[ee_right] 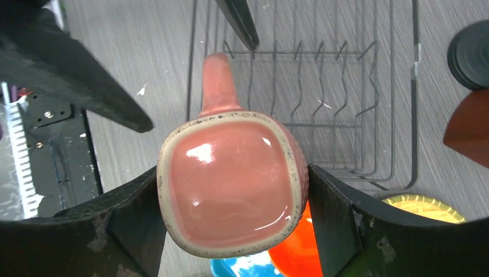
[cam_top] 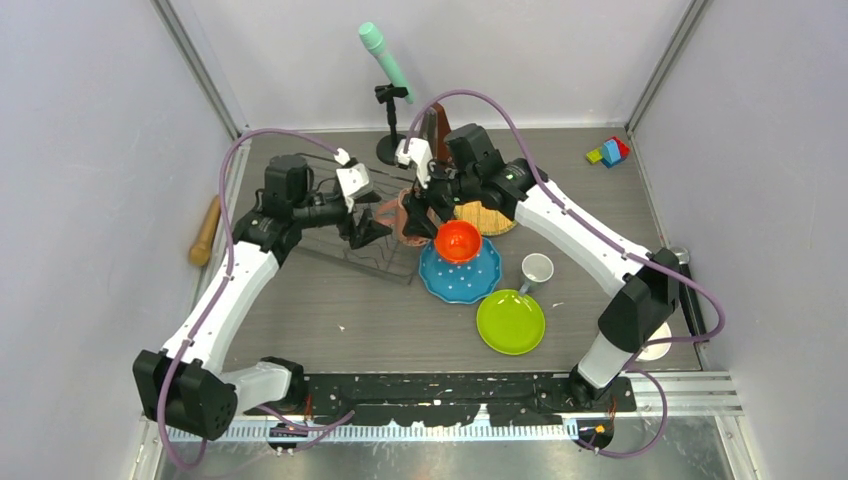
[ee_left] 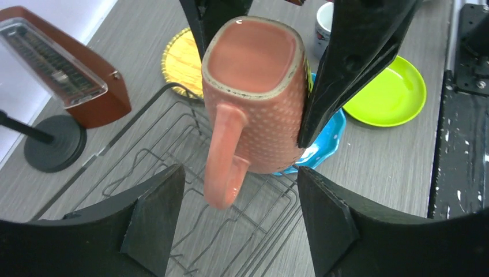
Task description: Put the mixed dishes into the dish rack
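pinkish-tan mug [ee_right: 230, 184] is held upside down, base up, clear of the table, over the right-hand edge of the dish rack [ee_right: 369, 144]. its mouth is hidden in every view. in the top view the mug is largely covered by the two grippers, and only a pink patch can be made out. the white bowl [cam_top: 660, 346] is mostly hidden behind the lower link of the right arm. the yellow woven-look plate [cam_top: 487, 219] is partly covered by the right wrist.

the right gripper [ee_right: 236, 193] is clamped on two opposite sides of the mug. the left gripper [ee_left: 239, 170] is spread wide; its fingers flank the handle, which points toward them, and no contact is seen.

just right of the rack, the orange bowl [cam_top: 458, 241] is seated on the blue white-dotted scalloped plate [cam_top: 452, 287]. the lime-green plate [cam_top: 511, 322] lies just beside that plate, and the small grey mug [cam_top: 537, 270] stands near both. the black microphone stand [cam_top: 390, 150] and the brown metronome [ee_left: 63, 75] are placed behind the rack.

the dotted relief on the mug wall and the metronome face are shown only in the left wrist view. the upright prongs of the rack are shown most clearly in the right wrist view. a wooden rolling pin [cam_top: 205, 231] and coloured toy blocks [cam_top: 609, 151] are seen only from above.
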